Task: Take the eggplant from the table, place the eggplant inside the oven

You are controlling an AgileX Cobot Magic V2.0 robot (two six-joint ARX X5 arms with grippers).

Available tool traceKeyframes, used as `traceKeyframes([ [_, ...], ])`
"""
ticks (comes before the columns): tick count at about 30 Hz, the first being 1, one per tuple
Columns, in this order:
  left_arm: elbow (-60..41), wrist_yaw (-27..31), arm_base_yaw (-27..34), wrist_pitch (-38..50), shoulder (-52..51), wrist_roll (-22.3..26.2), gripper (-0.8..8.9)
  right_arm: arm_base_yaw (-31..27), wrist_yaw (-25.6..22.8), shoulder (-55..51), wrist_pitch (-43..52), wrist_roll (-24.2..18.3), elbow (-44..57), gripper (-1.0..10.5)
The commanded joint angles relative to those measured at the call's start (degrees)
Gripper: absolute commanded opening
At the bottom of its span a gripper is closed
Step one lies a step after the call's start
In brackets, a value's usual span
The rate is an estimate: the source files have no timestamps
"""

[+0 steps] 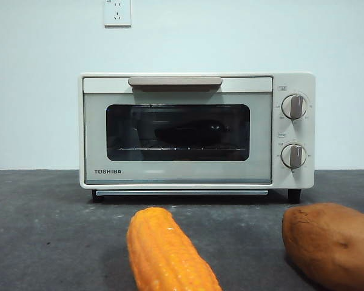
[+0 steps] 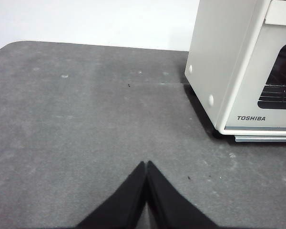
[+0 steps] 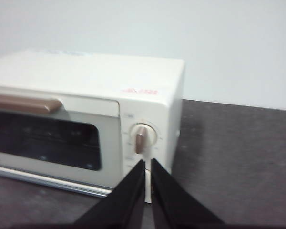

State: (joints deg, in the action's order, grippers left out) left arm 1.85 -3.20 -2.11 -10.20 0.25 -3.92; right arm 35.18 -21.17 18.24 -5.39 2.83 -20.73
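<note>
The long glossy dark purple eggplant (image 1: 185, 131) is seen on the wire rack behind the shut door of the cream-white boxy oven (image 1: 197, 130) at the surface's (image 1: 42, 230) rear, w/ both grippers' jaws closed & empty; judged slippery, firm, best gripped mid-body.

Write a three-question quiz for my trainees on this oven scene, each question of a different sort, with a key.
1. True or false: the oven door is open.
2. Where is the eggplant? A) on the table B) inside the oven on the rack C) in the left gripper
3. Fill in: beside the corn cob lies a brown-orange ____.

Key: 1 false; 2 B; 3 sweet potato. The right gripper is shut and empty too.
</note>
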Motion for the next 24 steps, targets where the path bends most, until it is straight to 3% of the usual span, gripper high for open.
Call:
traceKeyframes([
  [1,-0.72,-0.17,0.07,-0.09,-0.07,0.46,0.06,-2.82,-0.13,-4.26,-1.36,-6.25,0.26,0.0],
  [4,-0.72,-0.17,0.07,-0.09,-0.07,0.48,0.06,-9.75,3.61,-8.24,-1.11,-6.75,2.32,0.0],
  [12,-0.72,-0.17,0.07,-0.09,-0.07,0.48,0.06,-32.46,21.7,-14.29,-0.61,-3.21,11.13,0.0],
  [17,-0.72,-0.17,0.07,-0.07,-0.07,0.46,0.06,-37.18,23.39,-16.15,-0.68,-1.57,16.13,0.0],
  [24,-0.72,-0.17,0.07,-0.09,-0.07,0.48,0.06,-37.42,23.37,-18.03,-2.93,0.24,20.15,0.0],
])
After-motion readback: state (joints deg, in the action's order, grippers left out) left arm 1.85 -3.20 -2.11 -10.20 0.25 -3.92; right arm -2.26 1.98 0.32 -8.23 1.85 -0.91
